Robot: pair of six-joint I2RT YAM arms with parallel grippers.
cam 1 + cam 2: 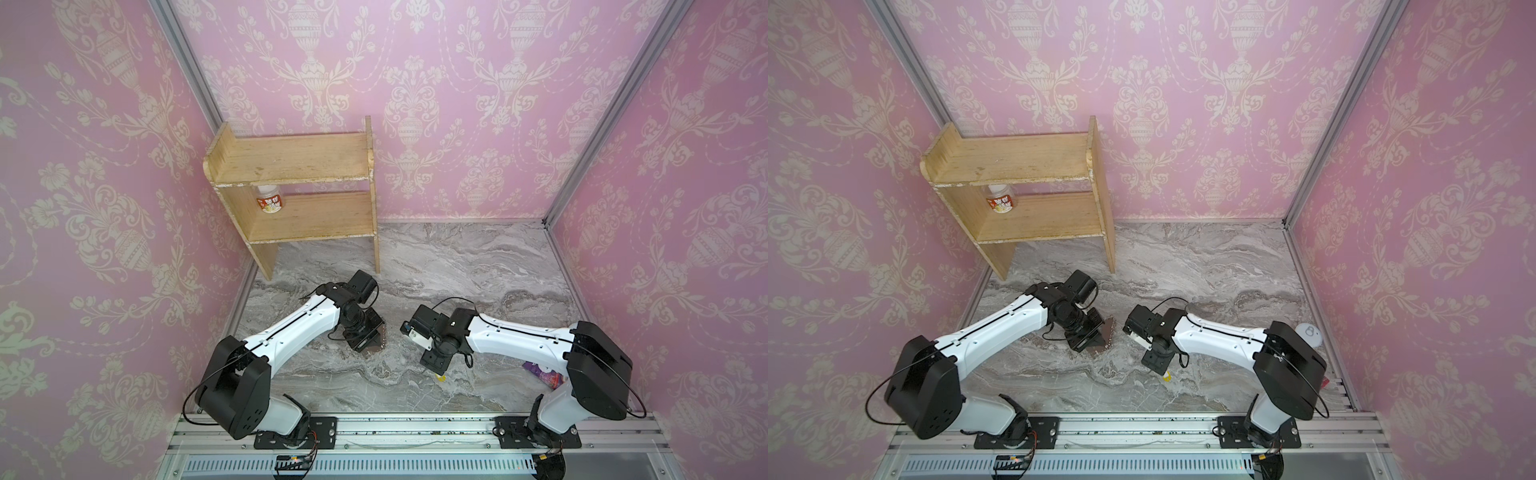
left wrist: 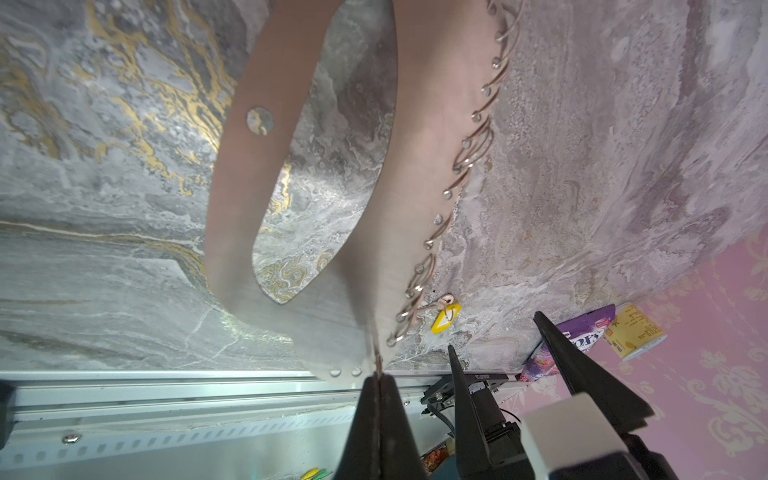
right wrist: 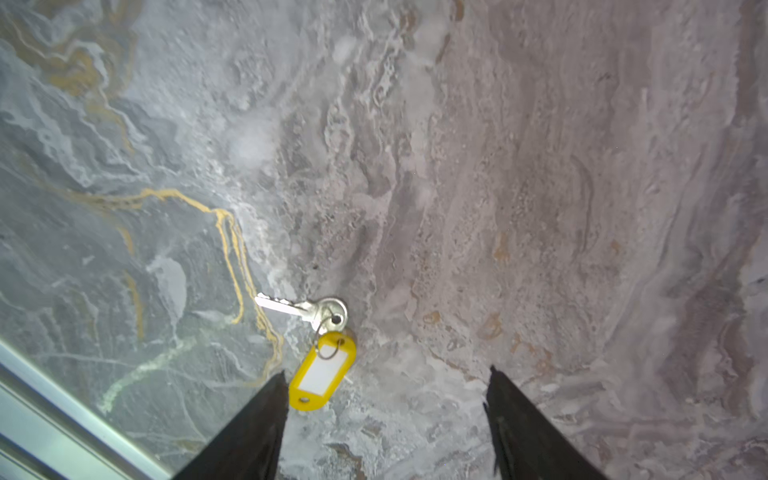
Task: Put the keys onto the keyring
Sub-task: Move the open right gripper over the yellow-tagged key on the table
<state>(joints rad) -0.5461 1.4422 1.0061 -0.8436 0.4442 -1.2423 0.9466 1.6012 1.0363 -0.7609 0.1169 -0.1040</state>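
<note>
The keyring is a flat pinkish-brown plate with an oval cut-out and a row of small silver rings along one edge. My left gripper is shut on the plate's near edge. In a top view the plate shows under that gripper, ringed edge toward the right arm. The keys, a silver key linked to a yellow tag, lie flat on the marble. My right gripper hangs open just above them. The tag lies right beside one finger. The tag also peeks out below the right gripper.
A wooden shelf stands at the back left with a small jar on its lower board. A purple snack packet lies under the right arm, beside a yellow box. A white round object sits by the right wall.
</note>
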